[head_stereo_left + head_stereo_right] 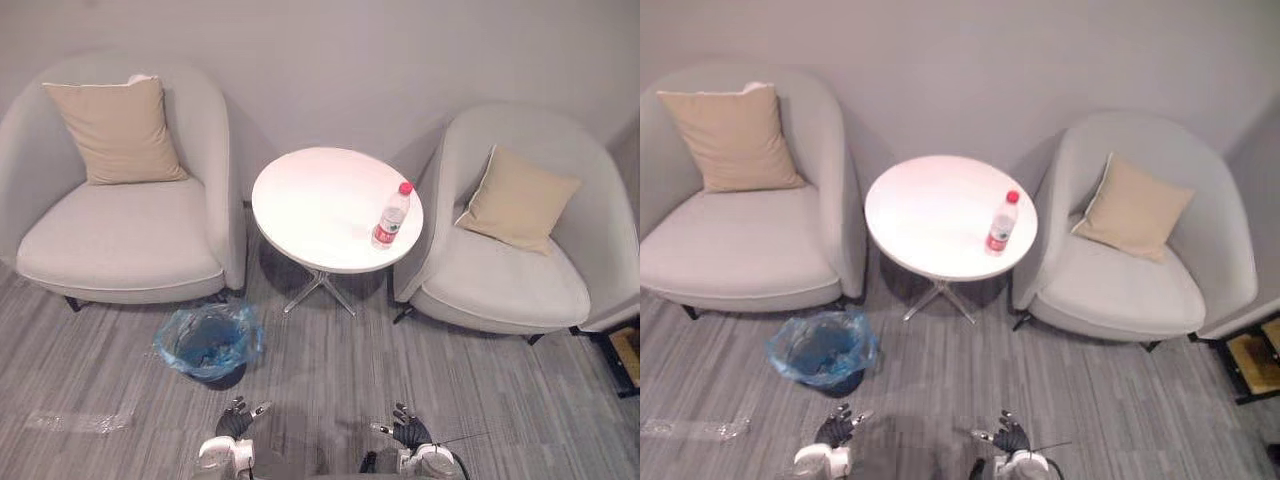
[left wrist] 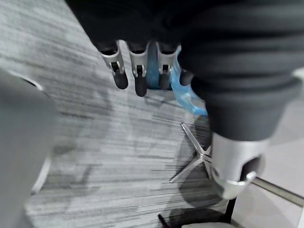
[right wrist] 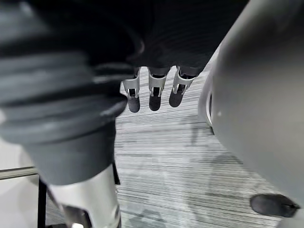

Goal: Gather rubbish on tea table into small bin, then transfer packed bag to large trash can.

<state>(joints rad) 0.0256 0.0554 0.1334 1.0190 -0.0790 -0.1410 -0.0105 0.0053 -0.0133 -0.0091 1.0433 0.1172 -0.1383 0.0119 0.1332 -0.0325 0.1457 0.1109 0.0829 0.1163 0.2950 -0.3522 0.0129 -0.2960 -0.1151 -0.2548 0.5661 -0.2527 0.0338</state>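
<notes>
The water bottle (image 1: 391, 218) stands up on the round table (image 1: 310, 200), far ahead and nearer the right hand (image 1: 410, 432). That hand and the left hand (image 1: 235, 421) are open and empty.

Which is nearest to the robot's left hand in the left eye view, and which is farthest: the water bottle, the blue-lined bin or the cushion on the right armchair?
From the left hand, low in the view:
1. Blue-lined bin, on the floor just ahead.
2. Water bottle, standing near the white table's right edge.
3. Cushion, on the right armchair, farthest across.
</notes>
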